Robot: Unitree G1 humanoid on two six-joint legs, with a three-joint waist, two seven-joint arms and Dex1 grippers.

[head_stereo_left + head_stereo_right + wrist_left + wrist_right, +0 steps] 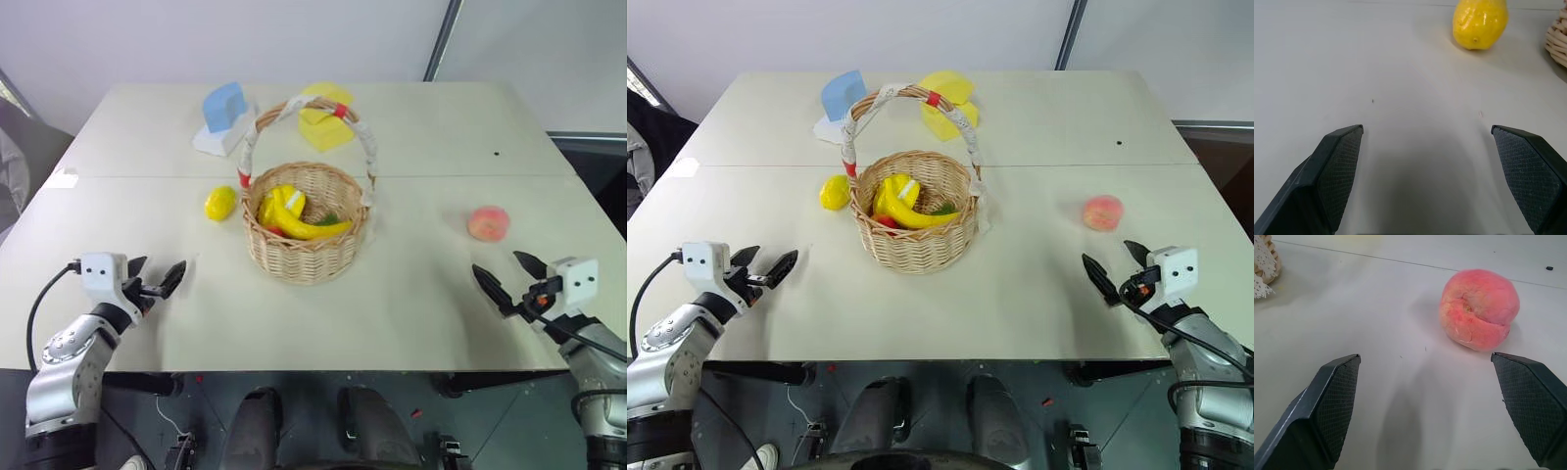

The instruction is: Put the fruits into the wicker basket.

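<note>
- Both pincers are sitting nearest to us at the front edge: the left pincer (155, 277) is hanging spread wide and empty over the near left of the surface (421, 147), and the right pincer (511, 276) is doing the same on the near right, fingers apart, gripping nothing.
- Stretching out under everything, the pale surface is carrying the whole lot.
- Sitting in the middle is the wicker basket (304, 250), upright, its white-wrapped handle with red tape marks arching over it.
- Lying inside the basket is the banana bunch (299, 217), resting among other small pieces that are too hidden to name.
- Standing behind the basket are a yellow block (326, 117) and, to its left, a blue-and-white block (225, 116), both toward the far edge.
- Waiting out on the right is the peach (488, 223), well apart from the basket and just ahead of the right pincer, sitting between its spread fingers in the wrist view.
- Resting just beside the basket's left wall is the lemon (220, 203), ahead of the left pincer and well apart from it.
</note>
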